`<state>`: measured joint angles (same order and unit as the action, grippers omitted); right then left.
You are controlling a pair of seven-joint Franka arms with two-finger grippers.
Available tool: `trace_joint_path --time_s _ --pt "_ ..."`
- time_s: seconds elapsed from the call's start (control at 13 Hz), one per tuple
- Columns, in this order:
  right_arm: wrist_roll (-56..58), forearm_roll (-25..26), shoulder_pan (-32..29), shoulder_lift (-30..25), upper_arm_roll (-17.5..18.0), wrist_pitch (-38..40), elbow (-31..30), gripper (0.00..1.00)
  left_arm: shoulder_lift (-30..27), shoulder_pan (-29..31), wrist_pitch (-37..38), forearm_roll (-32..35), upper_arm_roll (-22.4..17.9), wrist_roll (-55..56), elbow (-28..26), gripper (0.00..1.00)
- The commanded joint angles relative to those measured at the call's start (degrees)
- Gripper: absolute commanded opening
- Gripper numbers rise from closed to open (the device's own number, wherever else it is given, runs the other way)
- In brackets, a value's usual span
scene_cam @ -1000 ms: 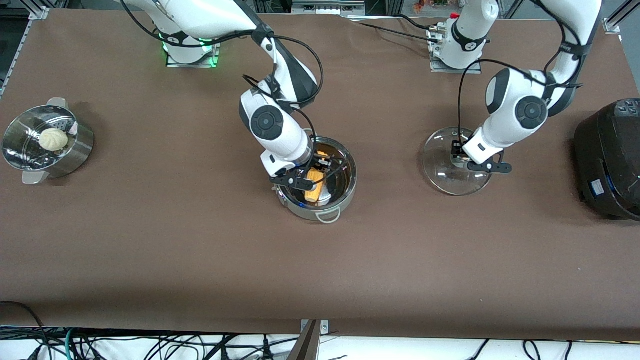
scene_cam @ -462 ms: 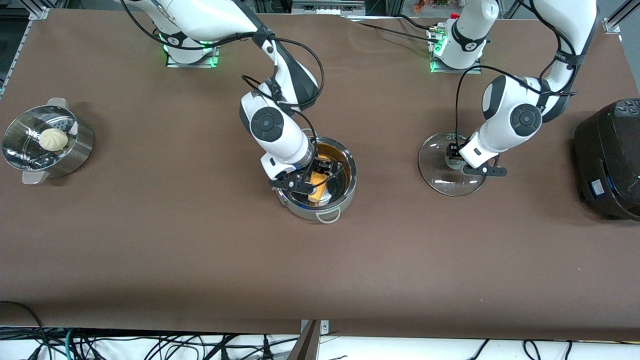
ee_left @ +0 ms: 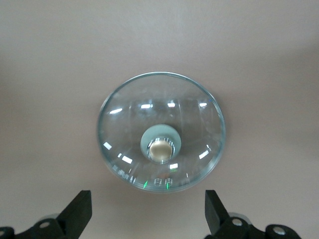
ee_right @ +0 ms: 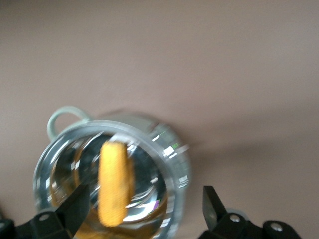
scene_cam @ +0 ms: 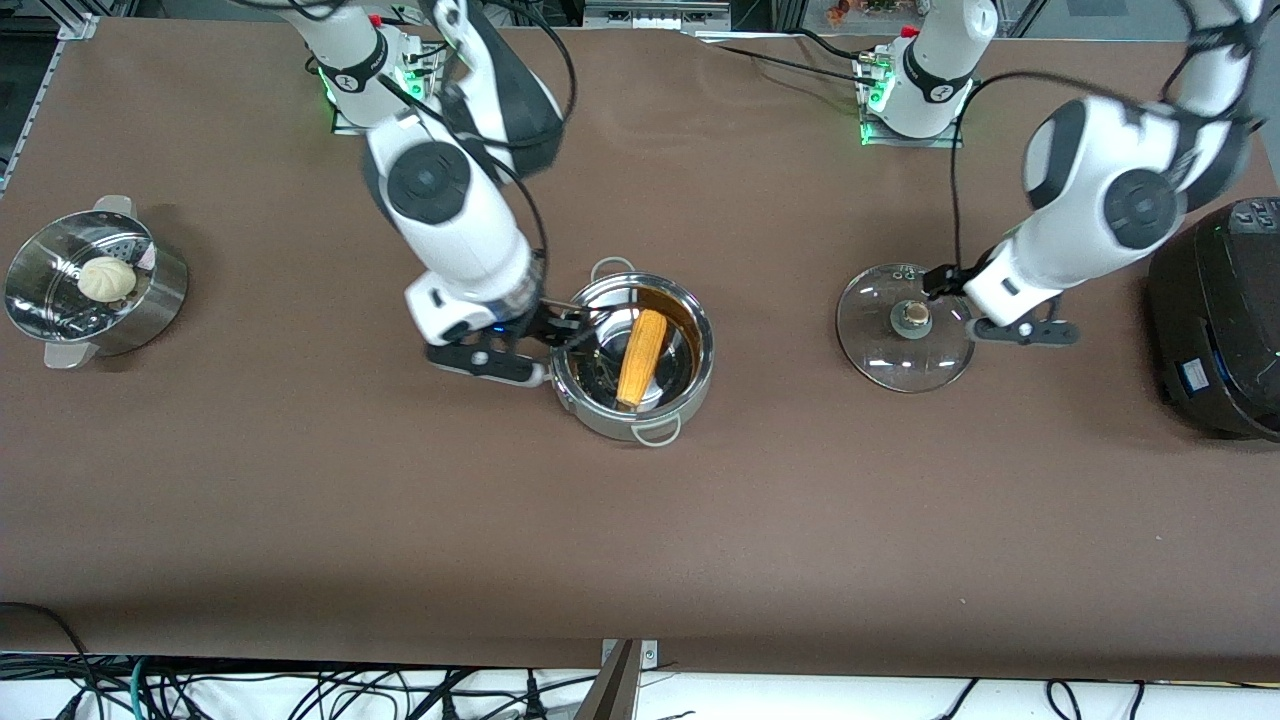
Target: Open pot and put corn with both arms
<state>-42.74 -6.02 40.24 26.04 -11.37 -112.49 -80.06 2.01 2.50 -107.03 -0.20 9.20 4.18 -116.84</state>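
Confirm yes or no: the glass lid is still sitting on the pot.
No, the glass lid lies flat on the table toward the left arm's end, apart from the pot, which stands open with the corn inside.

Black cooker (scene_cam: pixel 1220 320) cut by frame edge

The corn (scene_cam: pixel 641 356) lies in the pot (scene_cam: pixel 690 385), which stands mid-table, and the lid (scene_cam: pixel 870 350) rests flat on the table (scene_cam: pixel 640 520) beside the pot, toward the left arm's end. A cooker (scene_cam: pixel 1215 320) sits at that same end, just past the lid. At the right arm's end, well apart from the pot, a steamer (scene_cam: pixel 150 300) holds a bun (scene_cam: pixel 106 278).
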Motion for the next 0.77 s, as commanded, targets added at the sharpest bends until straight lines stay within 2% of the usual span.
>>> trace_joint_path --time_s 0.0,0.15,0.31,0.46,0.69 --pt "3.52 1.80 0.27 -5.72 -6.71 4.20 -1.32 1.00 -0.69 1.10 13.99 0.81 0.38 -0.23 13.08 1.00" --pt "16.56 0.49 0.19 -7.84 -13.73 8.93 -1.24 1.00 -0.86 1.19 20.68 1.08 0.20 0.03 20.65 1.00" --pt "26.00 -0.48 0.19 -10.38 -19.63 12.72 -1.32 1.00 -0.86 1.27 24.75 1.60 -0.15 -0.05 25.24 1.00" --pt "31.56 -0.74 0.19 -11.62 -24.20 16.40 -1.24 1.00 -0.86 1.36 24.85 1.43 -0.68 -0.58 26.22 1.00" --pt "33.32 -3.46 0.01 -11.62 -30.89 22.91 -0.36 1.00 -2.00 2.15 24.24 0.82 -0.68 -0.58 25.70 1.00"
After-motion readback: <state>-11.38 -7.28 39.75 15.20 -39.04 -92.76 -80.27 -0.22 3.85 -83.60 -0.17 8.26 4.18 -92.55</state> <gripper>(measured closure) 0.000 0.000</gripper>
